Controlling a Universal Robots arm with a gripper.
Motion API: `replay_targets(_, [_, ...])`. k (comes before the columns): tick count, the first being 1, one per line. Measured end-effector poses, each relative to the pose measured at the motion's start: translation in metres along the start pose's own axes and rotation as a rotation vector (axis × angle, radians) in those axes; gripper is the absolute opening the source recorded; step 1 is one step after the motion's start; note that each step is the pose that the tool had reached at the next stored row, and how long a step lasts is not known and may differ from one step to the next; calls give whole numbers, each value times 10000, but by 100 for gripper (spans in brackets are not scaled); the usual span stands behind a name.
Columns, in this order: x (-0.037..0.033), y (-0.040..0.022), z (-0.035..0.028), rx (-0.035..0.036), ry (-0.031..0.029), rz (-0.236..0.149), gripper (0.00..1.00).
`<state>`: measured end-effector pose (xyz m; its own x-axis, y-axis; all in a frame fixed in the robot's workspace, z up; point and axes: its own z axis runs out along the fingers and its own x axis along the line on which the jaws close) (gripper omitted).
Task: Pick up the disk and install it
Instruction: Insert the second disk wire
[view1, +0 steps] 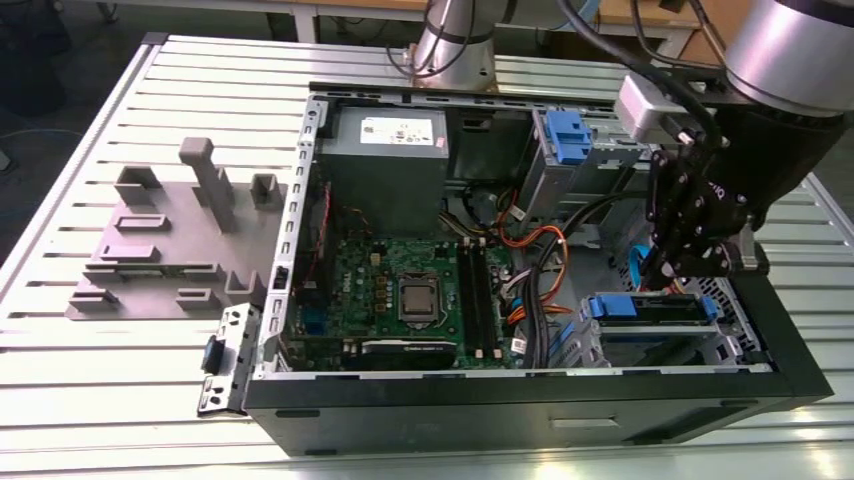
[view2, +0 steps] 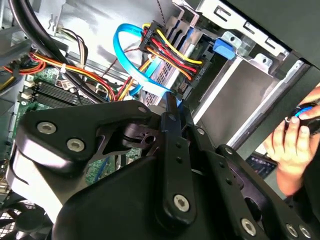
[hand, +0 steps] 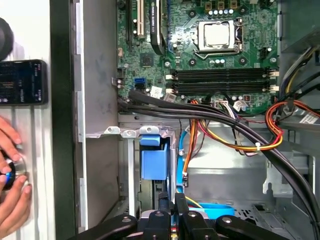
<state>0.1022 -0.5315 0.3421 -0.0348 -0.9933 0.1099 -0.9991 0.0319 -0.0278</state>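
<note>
Hiding pincer (view1: 697, 262) tips: drive cage (view1: 667, 330).

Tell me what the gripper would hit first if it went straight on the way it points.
Most likely the disk: in the exterior view the gripper points down at it in the bay. Depth is unclear; the blue cable by the tip in the second wrist view might come first.

The slotted holder block (view1: 167, 240) lies on the table (view1: 80, 400), beside the open computer case (view1: 534, 400), at the exterior view's left.
</note>
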Motion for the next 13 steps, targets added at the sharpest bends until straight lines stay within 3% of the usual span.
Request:
replay_targets(2, [28,5,6,31,-108,7,16])
replay_targets(3, [36,6,7,39,-119,7,16])
replay_targets(13, [41,6,8,41,-120,8,16])
